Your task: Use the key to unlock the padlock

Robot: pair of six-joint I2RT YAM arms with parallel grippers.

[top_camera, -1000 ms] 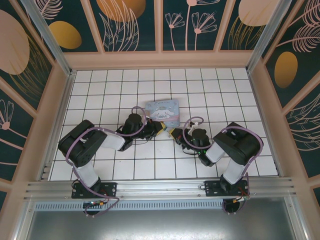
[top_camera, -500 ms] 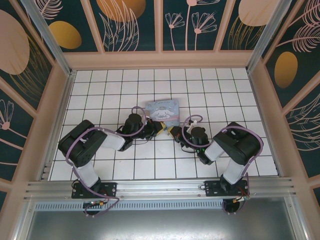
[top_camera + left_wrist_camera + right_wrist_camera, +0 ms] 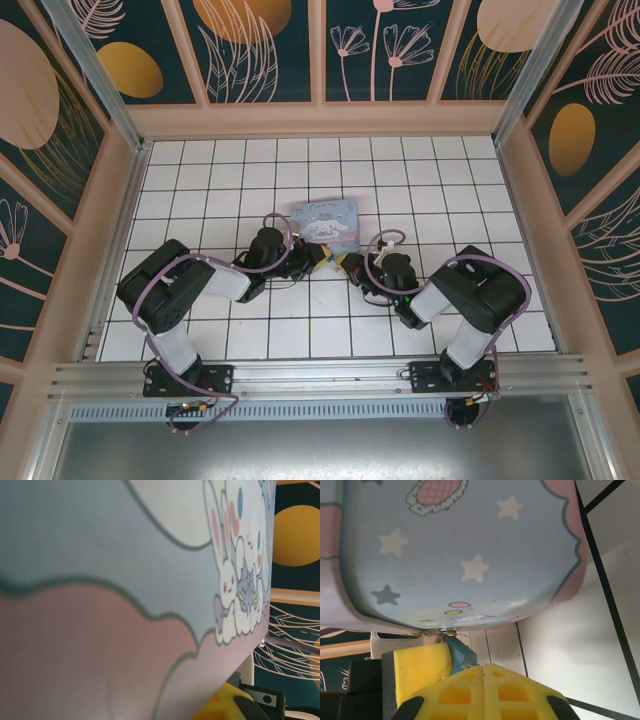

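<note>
The top external camera sat high above and behind the arms, facing down and toward 12 o'clock, far enough off to take in the whole white tiled table (image 3: 200,170). The left wrist camera lay almost against the pastel blue-and-pink cartoon-printed box (image 3: 125,580) — so near that the print blurred — with a dark floral wall panel (image 3: 295,530) at 3 o'clock. The right wrist camera looked out over the right gripper's (image 3: 484,668) yellow fingers (image 3: 510,692) at 6 o'clock, close to the same box. All three views shared that box.
</note>
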